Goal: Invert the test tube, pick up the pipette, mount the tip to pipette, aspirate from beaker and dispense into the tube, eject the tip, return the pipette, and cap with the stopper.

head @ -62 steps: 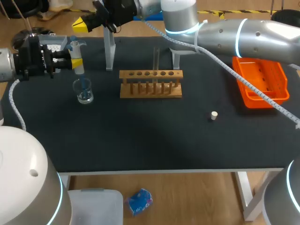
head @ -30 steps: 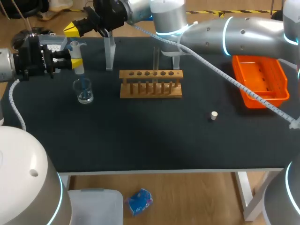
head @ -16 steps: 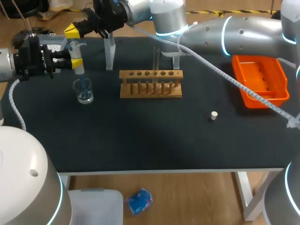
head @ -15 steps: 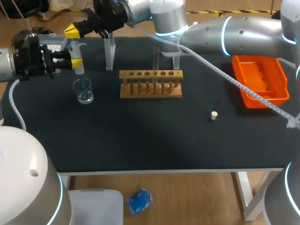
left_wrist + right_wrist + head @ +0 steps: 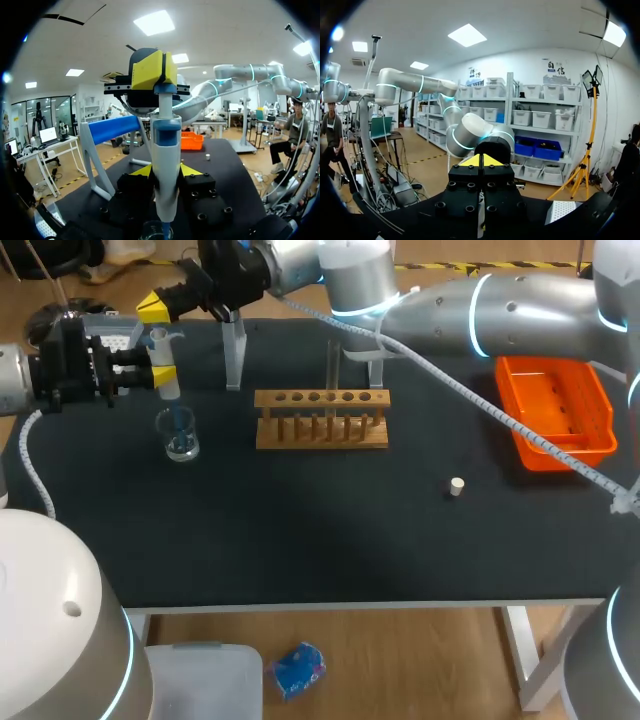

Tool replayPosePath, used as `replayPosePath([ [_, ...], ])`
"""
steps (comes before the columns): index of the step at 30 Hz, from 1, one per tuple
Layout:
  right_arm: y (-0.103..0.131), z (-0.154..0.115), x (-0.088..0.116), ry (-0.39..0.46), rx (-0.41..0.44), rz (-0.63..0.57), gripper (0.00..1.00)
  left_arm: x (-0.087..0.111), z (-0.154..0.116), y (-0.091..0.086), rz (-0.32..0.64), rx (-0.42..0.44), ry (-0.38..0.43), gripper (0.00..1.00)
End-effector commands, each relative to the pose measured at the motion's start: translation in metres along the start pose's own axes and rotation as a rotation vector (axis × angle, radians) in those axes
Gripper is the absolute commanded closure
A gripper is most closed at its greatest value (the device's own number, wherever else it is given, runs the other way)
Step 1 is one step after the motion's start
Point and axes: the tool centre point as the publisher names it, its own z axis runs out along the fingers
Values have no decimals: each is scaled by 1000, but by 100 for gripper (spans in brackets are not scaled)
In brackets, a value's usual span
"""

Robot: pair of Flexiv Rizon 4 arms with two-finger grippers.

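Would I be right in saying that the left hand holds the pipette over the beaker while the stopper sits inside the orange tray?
Not quite. The stopper lies on the bare table, in front of the wooden rack's right end and apart from the orange tray; the head view shows this. The left hand does hold the pipette over the beaker.

- Soft, even overhead light fills the head view; the dark worktop (image 5: 300,540) soaks it up, leaving only a faint shadow under the rack (image 5: 321,418).
- A pale sheen runs along the right arm (image 5: 520,310), and small glints mark the beaker (image 5: 180,435).
- In both wrist views the ceiling panels (image 5: 154,22) glare white.
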Motion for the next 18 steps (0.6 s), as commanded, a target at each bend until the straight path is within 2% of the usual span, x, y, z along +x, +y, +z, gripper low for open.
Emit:
replayPosePath([
  [1,-4,-2,-4,7,1,1,100,1,1,-1,2,1,-4,100],
  [18,-17,-1,-3,0,4,31,100,1,1,-1,2,1,-4,100],
])
